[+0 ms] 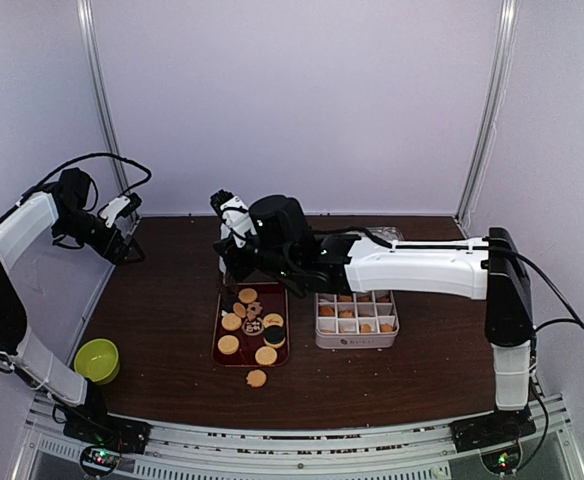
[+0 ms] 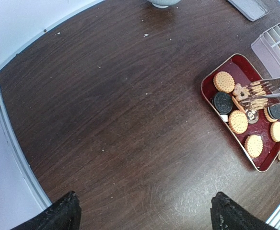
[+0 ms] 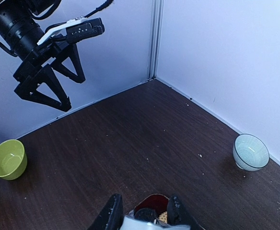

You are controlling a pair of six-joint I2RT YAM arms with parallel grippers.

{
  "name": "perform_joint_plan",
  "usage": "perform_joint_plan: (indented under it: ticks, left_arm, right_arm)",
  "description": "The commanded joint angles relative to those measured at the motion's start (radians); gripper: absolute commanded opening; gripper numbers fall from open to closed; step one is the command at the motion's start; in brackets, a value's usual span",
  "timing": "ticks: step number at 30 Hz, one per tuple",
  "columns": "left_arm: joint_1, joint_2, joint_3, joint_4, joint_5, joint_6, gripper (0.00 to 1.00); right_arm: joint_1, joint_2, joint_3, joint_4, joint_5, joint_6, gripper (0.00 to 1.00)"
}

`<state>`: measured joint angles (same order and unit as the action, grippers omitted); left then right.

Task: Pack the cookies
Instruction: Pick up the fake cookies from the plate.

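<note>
Right wrist crops the right end effector (image 3: 145, 203), state unclear; left end effector (image 3: 74, 94) wide.

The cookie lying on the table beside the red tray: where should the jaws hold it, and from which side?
Probably by its rim, on two opposite edges, coming straight down from above. The cookie lies flat on the table, so only its thin edge can be pinched; place the jaws left and right of it, away from the tray.
</note>
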<state>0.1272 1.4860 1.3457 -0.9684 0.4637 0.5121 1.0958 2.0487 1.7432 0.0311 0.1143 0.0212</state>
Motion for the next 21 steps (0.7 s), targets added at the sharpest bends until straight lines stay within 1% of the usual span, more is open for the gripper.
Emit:
perform_joint_plan:
  ticks: [1,6,21]
  left_arm:
    - [0.001,-0.021,-0.004,0.007,0.005,0.013,0.97]
    - [0.001,-0.018,-0.001,0.004,0.009,0.012,0.97]
    - [0.0,-0.01,0.007,-0.001,0.008,0.011,0.97]
  right_arm:
    - [0.016,-0.013,0.007,0.014,0.071,-0.043,0.31]
    - [0.021,-0.007,-0.005,0.002,0.07,-0.032,0.35]
    - [0.024,0.024,-0.016,0.004,0.041,0.005,0.35]
